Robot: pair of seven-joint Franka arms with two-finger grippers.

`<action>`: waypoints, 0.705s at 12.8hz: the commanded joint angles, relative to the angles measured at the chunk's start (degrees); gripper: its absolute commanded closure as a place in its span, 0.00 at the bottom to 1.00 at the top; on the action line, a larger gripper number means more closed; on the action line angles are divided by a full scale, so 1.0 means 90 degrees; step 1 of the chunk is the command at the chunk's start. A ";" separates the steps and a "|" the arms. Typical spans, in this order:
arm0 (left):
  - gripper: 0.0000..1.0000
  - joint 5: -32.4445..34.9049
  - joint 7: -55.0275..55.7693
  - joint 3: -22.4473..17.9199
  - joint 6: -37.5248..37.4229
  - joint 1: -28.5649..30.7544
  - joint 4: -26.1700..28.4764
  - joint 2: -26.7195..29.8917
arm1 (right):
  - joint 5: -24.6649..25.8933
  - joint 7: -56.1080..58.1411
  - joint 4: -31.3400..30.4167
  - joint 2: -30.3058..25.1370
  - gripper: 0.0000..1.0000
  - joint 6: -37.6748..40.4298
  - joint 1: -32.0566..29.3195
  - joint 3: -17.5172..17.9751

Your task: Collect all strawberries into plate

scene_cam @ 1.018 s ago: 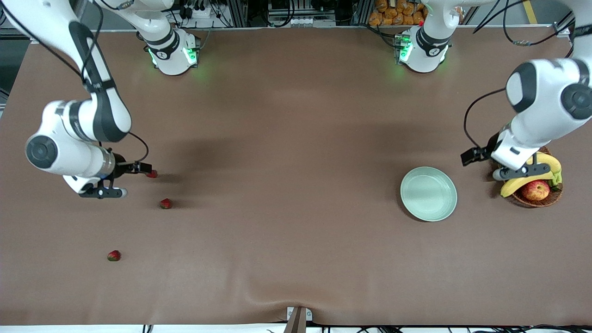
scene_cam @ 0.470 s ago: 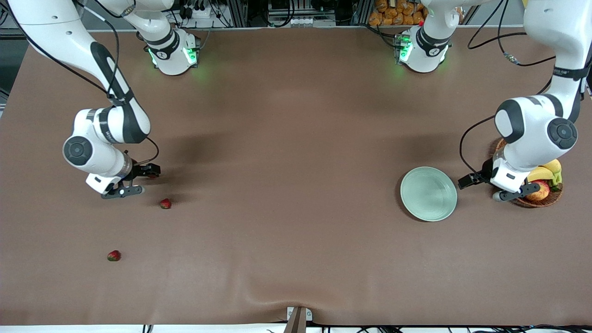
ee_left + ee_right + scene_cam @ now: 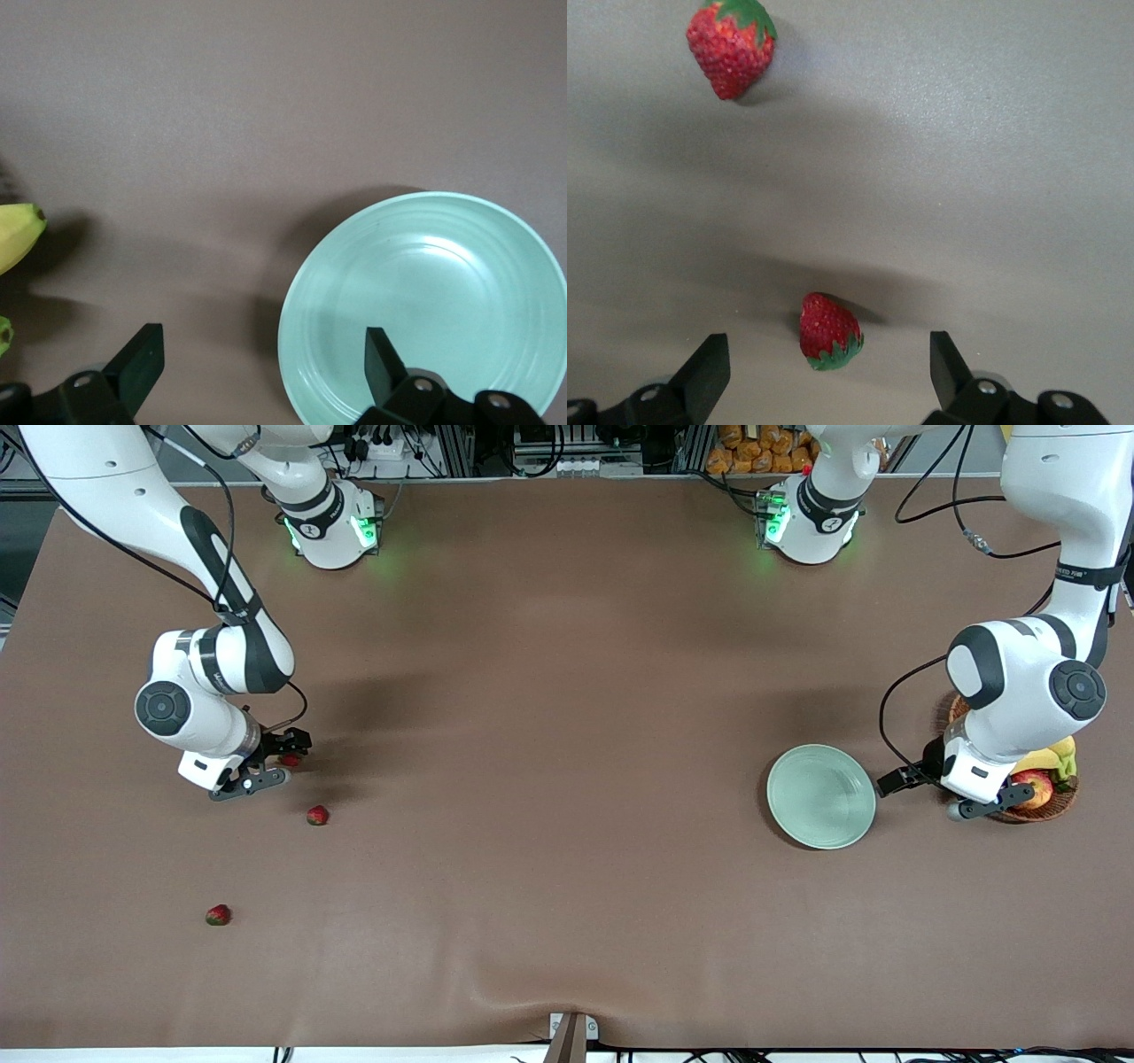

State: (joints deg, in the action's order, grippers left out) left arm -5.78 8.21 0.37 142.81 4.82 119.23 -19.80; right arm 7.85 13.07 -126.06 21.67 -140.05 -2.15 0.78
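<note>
Brown tabletop shows nothing collected: the plate [image 3: 821, 796] at four o'clock sits bare, all three strawberries [image 3: 317, 815] lie loose around eight o'clock, the right gripper [image 3: 268, 758] gapes wide over one, and the left gripper [image 3: 935, 790], equally wide, waits beside the plate.

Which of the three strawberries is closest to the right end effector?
The strawberry farthest from the front camera, just under the open right end effector; the other two lie nearer.

Table [image 3: 567, 691]: plain matte brown. Strawberries [image 3: 828, 332]: red w/ green leafy caps, fine seed speckle. Plate [image 3: 821, 796]: pale mint-green, faint concentric rings. Basket [image 3: 1059, 802] at 3 o'clock of plate: brown wicker; yellow banana [image 3: 1050, 759], red-yellow apple [image 3: 1032, 784]. Arms [image 3: 1019, 682]: white, black joints.
</note>
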 commanded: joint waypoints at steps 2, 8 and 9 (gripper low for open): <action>0.00 -0.0090 0.0531 0.0037 0.0001 -0.0174 -0.0064 0.0003 | 0.0172 0.0062 -0.0144 0.0033 0.05 -0.0297 -0.0084 0.0050; 0.34 -0.0100 0.1869 0.0047 0.0001 -0.0798 -0.0074 -0.0007 | 0.0172 0.0062 -0.0154 0.0121 0.14 -0.0386 -0.0113 0.0050; 0.42 -0.0100 0.2045 0.0047 -0.0018 -0.0925 -0.0113 -0.0007 | 0.0172 0.0062 -0.0154 0.0141 0.20 -0.0406 -0.0113 0.0050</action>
State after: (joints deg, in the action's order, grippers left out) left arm -5.79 24.00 1.02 142.81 -1.64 119.03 -19.81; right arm 7.90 13.23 -126.67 22.99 -142.36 -2.15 0.78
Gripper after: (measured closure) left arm 0.264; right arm 0.132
